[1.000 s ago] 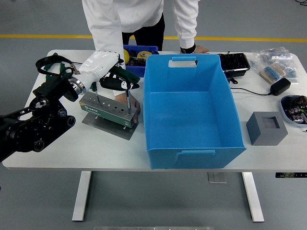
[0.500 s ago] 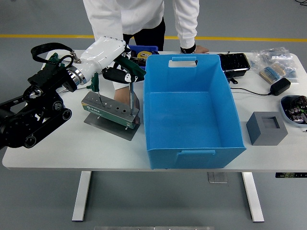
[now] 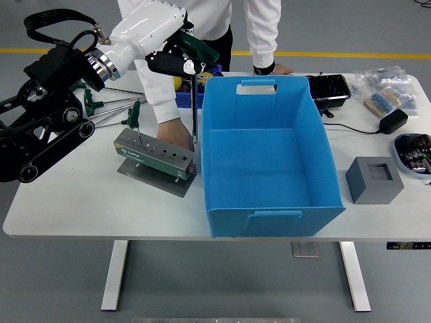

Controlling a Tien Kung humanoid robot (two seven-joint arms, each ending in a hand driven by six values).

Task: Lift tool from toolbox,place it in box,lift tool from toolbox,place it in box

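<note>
My left hand (image 3: 178, 57) is shut on the green handle of a T-handle hex key (image 3: 194, 101). It holds the key upright, the shaft's tip just above the right end of the grey metal tool stand (image 3: 151, 153). Another green-handled key (image 3: 135, 118) stands in the stand's left end. A person's hand (image 3: 176, 133) rests on the stand and steadies it. The big blue box (image 3: 266, 156) stands open just right of the key. My right hand is out of view.
Loose green-handled keys (image 3: 101, 104) lie behind the stand. A small blue bin (image 3: 202, 73) sits behind the box. The person's other hand (image 3: 275, 68) rests on the far edge. A grey block (image 3: 375, 180), black tray (image 3: 328, 87), parts bags (image 3: 385, 86) and adapter (image 3: 392, 121) lie right.
My left hand has risen and drawn the hex key up out of the stand, moving slightly right towards the blue box. The person's hand stays on the stand.
</note>
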